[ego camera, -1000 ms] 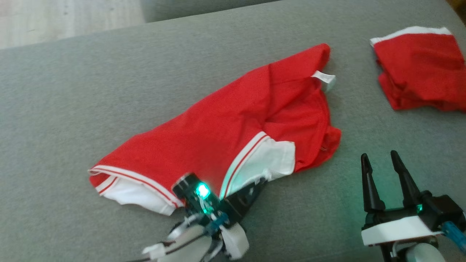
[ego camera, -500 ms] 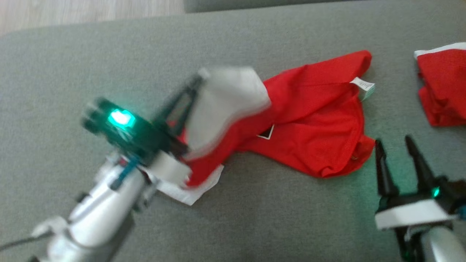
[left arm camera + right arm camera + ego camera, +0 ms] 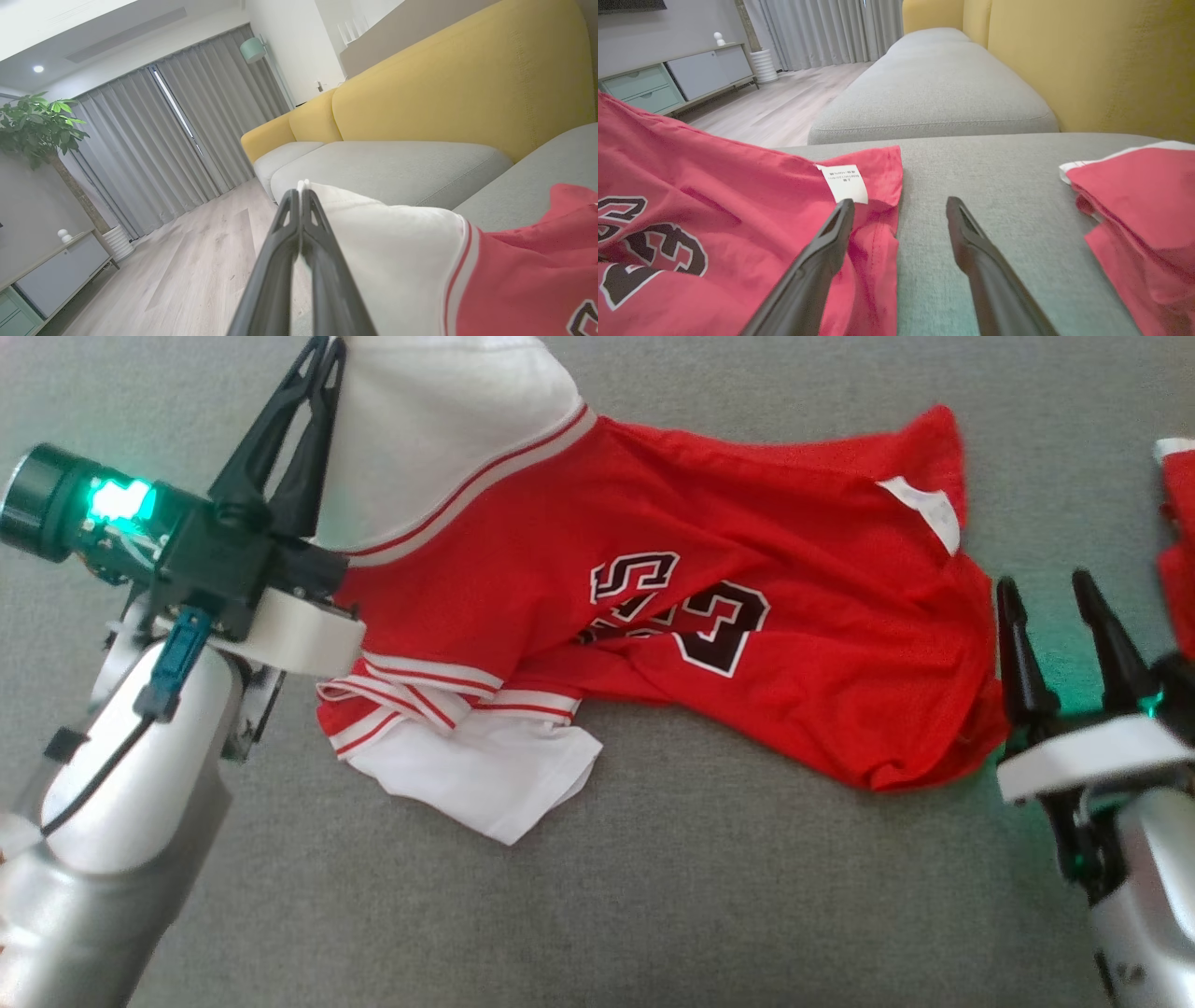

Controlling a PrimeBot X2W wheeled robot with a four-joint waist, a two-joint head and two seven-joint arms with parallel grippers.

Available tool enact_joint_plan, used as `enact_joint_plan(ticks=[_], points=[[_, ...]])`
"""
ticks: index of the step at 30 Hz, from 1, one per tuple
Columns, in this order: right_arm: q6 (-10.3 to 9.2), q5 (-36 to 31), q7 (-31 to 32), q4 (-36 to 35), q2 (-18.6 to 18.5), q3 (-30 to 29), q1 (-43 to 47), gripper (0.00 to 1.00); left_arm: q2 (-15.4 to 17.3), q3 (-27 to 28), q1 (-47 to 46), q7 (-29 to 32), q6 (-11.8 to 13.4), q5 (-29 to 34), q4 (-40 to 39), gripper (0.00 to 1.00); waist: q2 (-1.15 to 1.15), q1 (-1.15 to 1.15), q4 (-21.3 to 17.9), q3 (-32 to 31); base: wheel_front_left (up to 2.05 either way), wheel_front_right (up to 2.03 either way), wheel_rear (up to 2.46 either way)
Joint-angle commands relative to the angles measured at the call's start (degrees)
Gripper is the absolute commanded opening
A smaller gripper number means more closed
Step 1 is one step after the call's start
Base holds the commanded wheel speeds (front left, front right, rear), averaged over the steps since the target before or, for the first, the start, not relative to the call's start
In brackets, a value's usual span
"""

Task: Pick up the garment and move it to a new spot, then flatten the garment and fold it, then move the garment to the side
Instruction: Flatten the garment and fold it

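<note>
1. The left claw (image 3: 322, 353) has only a thin pinch on the white sleeve (image 3: 439, 420). It could slip free, I'd say, because most of the garment (image 3: 822, 653) trails away from its tips and drags on the sofa seat (image 3: 653, 915).
2. Left claw: pressed together on that sleeve's edge.
3. Right claw (image 3: 1044, 581): spread wide and empty, one finger at the garment's hem, with a folded red pile (image 3: 1134, 200) on its other side.
</note>
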Motion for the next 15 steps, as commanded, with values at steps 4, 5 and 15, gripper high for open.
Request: enact_joint_plan(ticks=[4,5,15], points=[[-0.1,3.86,2.18,1.15,-2.22,3.25,-5.32,1.0,2.18,2.68,-4.45,-1.39,-0.51,-0.34,0.74,0.0,0.0,-0.01,0.95,1.33,0.0,0.0,0.0],[-0.1,4.89,2.95,1.8,-2.59,3.66,-6.48,1.0,1.98,2.56,-4.82,-1.65,-0.61,-0.37,1.21,0.0,0.0,-0.01,1.13,1.57,0.0,0.0,0.0],[-0.1,8.91,15.26,9.73,-8.55,8.6,-18.58,1.0,0.2,1.05,-7.9,-3.53,-1.22,-0.17,5.08,0.0,0.0,-0.01,2.84,3.01,0.0,0.0,0.0]])
